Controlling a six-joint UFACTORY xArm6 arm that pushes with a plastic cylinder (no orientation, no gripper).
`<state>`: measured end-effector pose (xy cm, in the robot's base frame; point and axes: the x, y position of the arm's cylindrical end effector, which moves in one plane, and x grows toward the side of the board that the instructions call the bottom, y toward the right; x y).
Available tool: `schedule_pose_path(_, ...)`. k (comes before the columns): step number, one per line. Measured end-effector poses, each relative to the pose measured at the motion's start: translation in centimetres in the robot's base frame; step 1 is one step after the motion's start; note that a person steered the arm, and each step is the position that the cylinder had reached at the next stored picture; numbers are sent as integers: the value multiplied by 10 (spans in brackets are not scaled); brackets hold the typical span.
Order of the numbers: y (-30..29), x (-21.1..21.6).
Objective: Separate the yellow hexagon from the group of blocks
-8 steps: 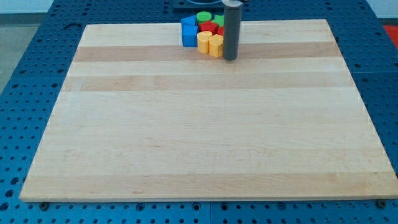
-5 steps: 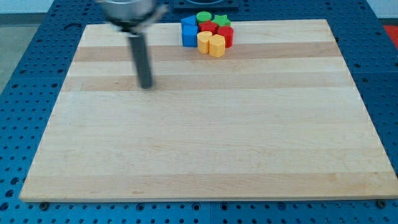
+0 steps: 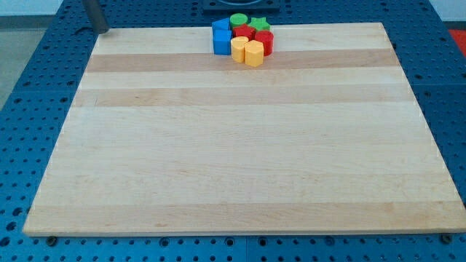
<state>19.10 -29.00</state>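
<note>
No block apparently touches my tip (image 3: 102,30), far from the yellow hexagon (image 3: 253,54).

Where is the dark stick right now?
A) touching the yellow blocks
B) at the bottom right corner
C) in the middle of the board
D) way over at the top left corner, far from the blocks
D: my tip sits by the wooden board's top-left corner in the view, well to the left of the cluster holding the yellow hexagon, touching no block.

Bright, even overhead light, soft shadows, mild sheen on the wooden board (image 3: 240,145), sharp focus.
</note>
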Motion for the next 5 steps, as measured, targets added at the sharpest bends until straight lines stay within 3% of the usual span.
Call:
schedule_pose_path(1, 37, 1)
schedule_pose_path(2, 116, 1)
schedule_pose_path(5, 182, 0)
